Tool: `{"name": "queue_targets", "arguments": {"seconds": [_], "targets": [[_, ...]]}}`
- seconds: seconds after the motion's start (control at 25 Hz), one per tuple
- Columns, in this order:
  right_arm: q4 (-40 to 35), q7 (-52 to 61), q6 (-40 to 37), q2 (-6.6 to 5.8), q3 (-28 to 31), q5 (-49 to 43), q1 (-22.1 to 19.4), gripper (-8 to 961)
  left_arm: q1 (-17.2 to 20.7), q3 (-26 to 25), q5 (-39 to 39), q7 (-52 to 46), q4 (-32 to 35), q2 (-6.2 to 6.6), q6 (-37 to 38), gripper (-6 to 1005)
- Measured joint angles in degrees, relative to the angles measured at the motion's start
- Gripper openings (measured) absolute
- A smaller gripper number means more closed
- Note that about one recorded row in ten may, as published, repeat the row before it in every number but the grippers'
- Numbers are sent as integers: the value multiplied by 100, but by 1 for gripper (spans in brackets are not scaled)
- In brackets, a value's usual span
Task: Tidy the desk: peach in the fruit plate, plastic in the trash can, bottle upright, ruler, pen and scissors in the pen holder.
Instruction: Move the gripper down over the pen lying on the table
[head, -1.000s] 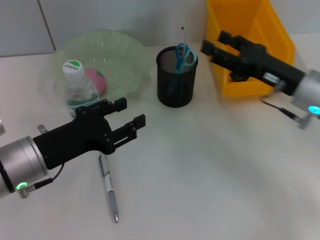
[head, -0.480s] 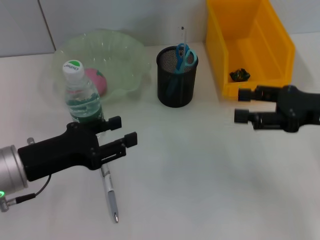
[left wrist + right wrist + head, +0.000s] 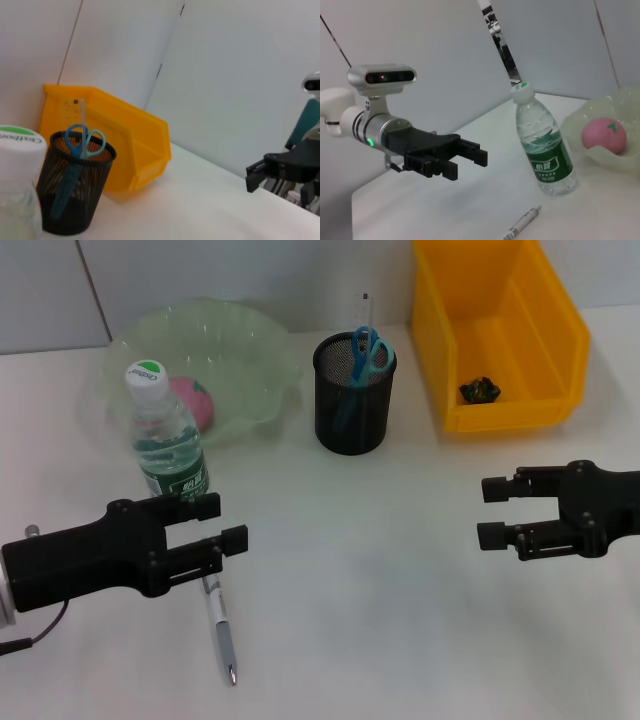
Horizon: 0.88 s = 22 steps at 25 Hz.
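The bottle [image 3: 165, 445] stands upright on the desk [image 3: 370, 570], in front of the fruit plate [image 3: 250, 335] that holds the peach [image 3: 190, 400]. Scissors [image 3: 365, 350] and a thin clear ruler [image 3: 366, 310] stick out of the pen holder [image 3: 350, 405]. A dark crumpled piece of plastic [image 3: 480, 390] lies in the trash can [image 3: 500, 420]. The pen [image 3: 220, 625] lies flat on the desk, just under my left gripper [image 3: 222, 520], which is open and empty. At the right, below the trash can, my right gripper [image 3: 488, 512] is also open and empty. The right wrist view shows the bottle [image 3: 542, 145] and pen [image 3: 522, 225].
A grey wall backs the desk behind the fruit plate, the pen holder and the trash can. Bare white desk lies between the two grippers and in front of the pen holder.
The right arm came away from over the trash can toward the near right, leaving the plastic inside. The left gripper drew back from the bottle toward the near left.
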Motion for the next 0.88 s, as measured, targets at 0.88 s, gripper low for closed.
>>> {"name": "queue_targets", "arguments": {"seconds": [0.88], "targets": [[112, 239, 54, 43, -4, -47, -97, 782, -1778, -539, 4521, -1410, 1373, -276, 1376, 613]]}}
